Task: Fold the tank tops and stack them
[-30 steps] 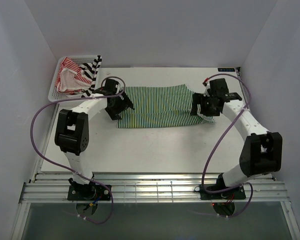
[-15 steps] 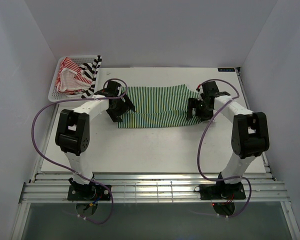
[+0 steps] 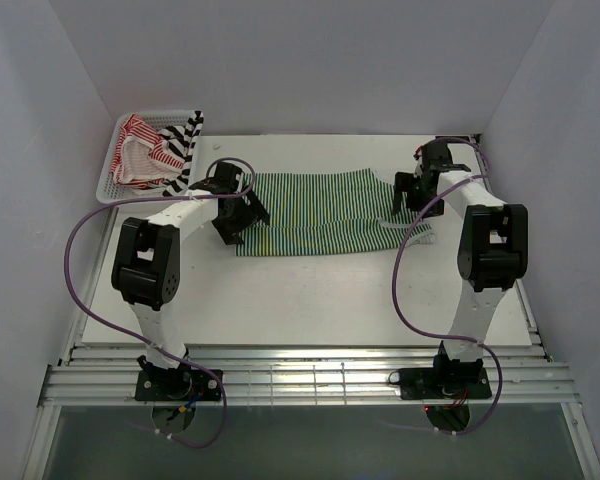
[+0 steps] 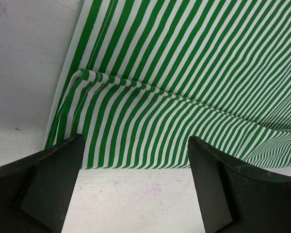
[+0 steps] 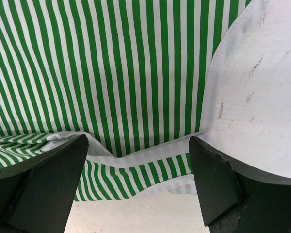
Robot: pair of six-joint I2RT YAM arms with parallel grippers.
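Observation:
The green-and-white tank top (image 3: 320,212) lies spread flat across the middle of the table, partly folded. My left gripper (image 3: 242,213) hovers open over its left edge; in the left wrist view the jaws (image 4: 136,179) frame the striped hem (image 4: 184,73) and bare table, holding nothing. My right gripper (image 3: 412,192) is open above the top's right end, and the right wrist view shows its jaws (image 5: 138,179) straddling a wavy strap (image 5: 111,63). The red-and-white tank top (image 3: 138,150) and the black-and-white tank top (image 3: 187,140) lie bunched in the basket.
A white mesh basket (image 3: 108,180) stands at the back left corner of the white table (image 3: 310,300). White walls close in at the left, back and right. Purple cables loop from both arms.
The right arm has folded upright and its gripper has shifted toward the back right, along the top's right end. The left gripper has hardly moved. Both stay open.

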